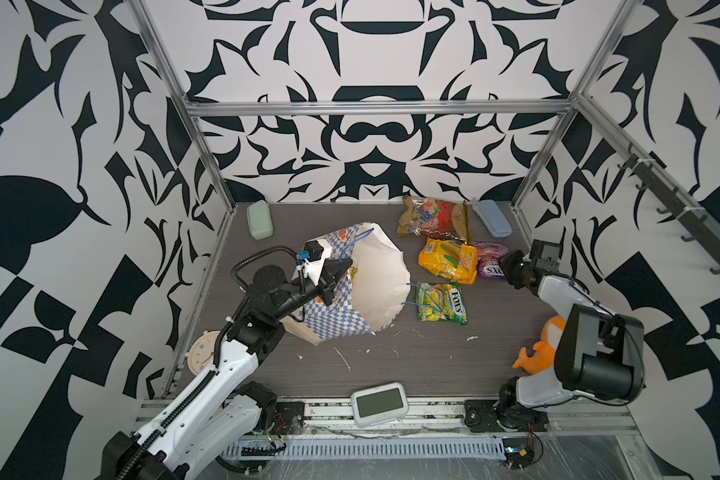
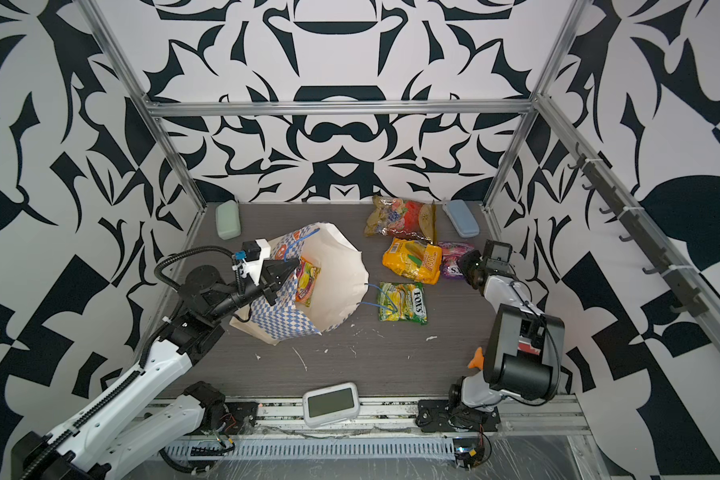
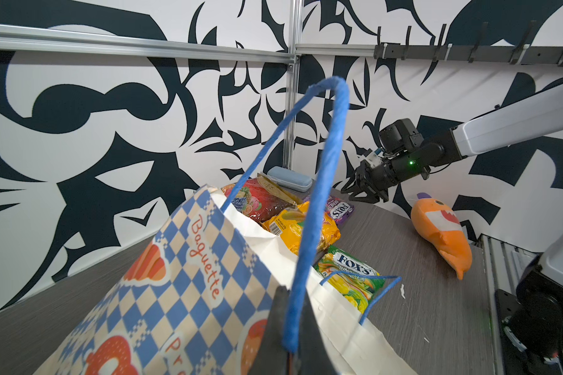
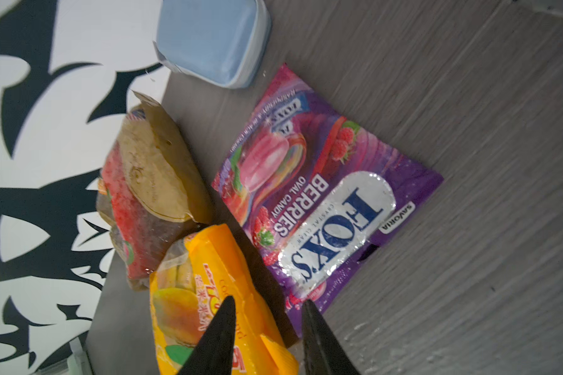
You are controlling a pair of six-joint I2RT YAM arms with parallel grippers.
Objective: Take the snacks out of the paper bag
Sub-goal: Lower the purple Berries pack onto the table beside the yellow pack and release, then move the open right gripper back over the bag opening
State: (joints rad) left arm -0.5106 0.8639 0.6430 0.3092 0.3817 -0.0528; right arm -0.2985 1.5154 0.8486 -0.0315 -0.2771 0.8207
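The paper bag is clamped by its handle in the left tool, and the right tool is held apart. A plush and a blue case are parked on the grey surface.

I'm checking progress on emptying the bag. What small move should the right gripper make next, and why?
Probably swing the right gripper toward the bag mouth. Its jaws stand open above the purple packet, holding nothing. A top view shows a yellow-and-red packet inside the bag, which the left gripper holds by its handle.
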